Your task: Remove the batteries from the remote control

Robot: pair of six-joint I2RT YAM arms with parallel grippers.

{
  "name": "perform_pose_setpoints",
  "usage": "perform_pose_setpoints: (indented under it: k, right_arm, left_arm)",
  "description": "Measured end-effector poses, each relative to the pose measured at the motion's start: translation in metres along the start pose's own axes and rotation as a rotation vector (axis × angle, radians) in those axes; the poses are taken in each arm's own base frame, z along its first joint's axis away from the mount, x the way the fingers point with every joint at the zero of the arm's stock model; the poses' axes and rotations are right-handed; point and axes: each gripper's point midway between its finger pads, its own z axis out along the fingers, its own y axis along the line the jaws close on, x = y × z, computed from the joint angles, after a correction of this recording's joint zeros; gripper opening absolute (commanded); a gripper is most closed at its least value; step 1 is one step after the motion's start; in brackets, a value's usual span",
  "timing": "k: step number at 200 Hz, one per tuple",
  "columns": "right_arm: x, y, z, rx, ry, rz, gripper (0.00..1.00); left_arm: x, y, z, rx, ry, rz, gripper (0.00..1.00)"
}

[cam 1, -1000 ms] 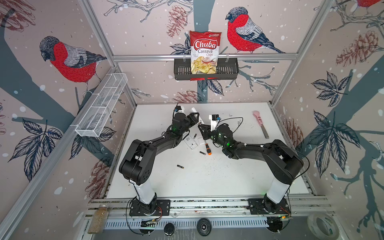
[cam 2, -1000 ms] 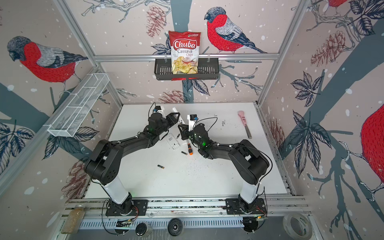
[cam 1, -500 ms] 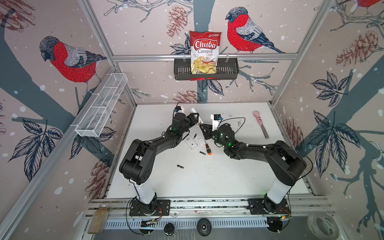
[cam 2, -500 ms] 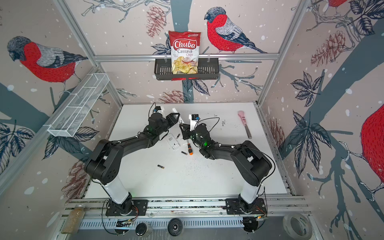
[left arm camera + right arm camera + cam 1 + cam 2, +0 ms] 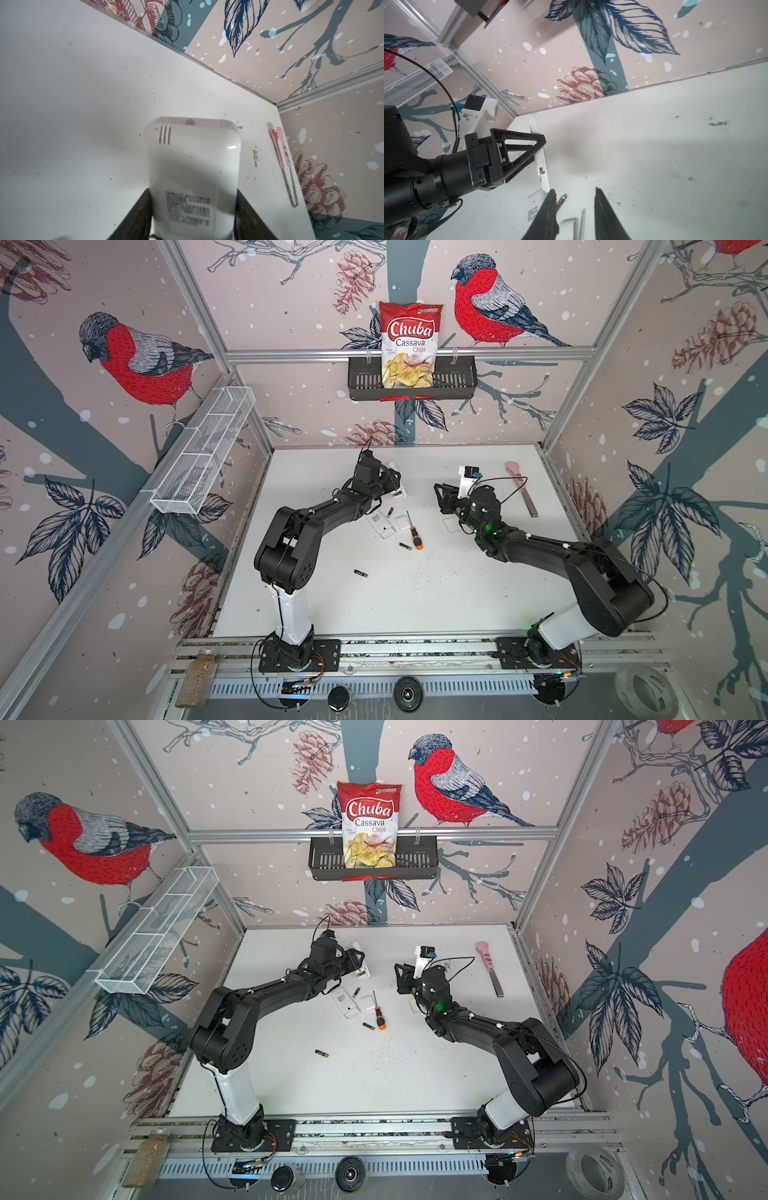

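Clamping a white remote [image 5: 193,155] between the fingers of the left gripper [image 5: 192,191], near the back of the table [image 5: 436,605]. Showing the right gripper [image 5: 575,189] parted and empty, held above the table, well apart from the remote. Counting three batteries [image 5: 390,512], all loose on the table: the first just beside a flat white case [image 5: 380,524] below the left arm, a second battery [image 5: 405,546] just beside the orange handle of a screwdriver [image 5: 414,533], a third battery [image 5: 360,573] alone nearer the front. Cannot tell about any more inside the held remote. Partly hiding the first one behind a right finger [image 5: 550,207] in the right wrist view. Counting one screwdriver, lying between the case and the right arm; two small white covers [image 5: 402,522], one beside the case, the other cover [image 5: 451,526] near the right arm; one pink-handled tool [image 5: 521,489] by the right edge; one chip bag [image 5: 409,348] in a black basket [image 5: 457,381] on the back wall; one wire basket [image 5: 203,448] on the left wall.
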Motion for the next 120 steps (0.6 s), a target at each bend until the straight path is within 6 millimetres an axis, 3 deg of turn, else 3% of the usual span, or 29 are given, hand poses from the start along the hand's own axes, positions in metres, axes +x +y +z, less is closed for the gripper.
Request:
perform_pose_setpoints:
  k: [38, 77, 94, 120]
  right_arm:
    - [0.003, -0.027, -0.003, 0.071, 0.044, 0.018, 0.35]
    - [0.015, -0.031, -0.004, 0.068, 0.103, 0.029, 0.35]
    - [0.018, -0.036, -0.005, 0.076, 0.120, 0.034, 0.37]
    - [0.021, -0.043, -0.005, 0.084, 0.146, 0.043, 0.39]
  left_arm:
    - [-0.011, 0.009, 0.027, -0.102, 0.093, 0.124, 0.39]
    - [-0.026, 0.033, 0.068, -0.241, 0.217, 0.210, 0.39]
    - [-0.031, 0.045, 0.074, -0.302, 0.247, 0.233, 0.40]
    - [-0.020, 0.057, 0.076, -0.348, 0.315, 0.251, 0.44]
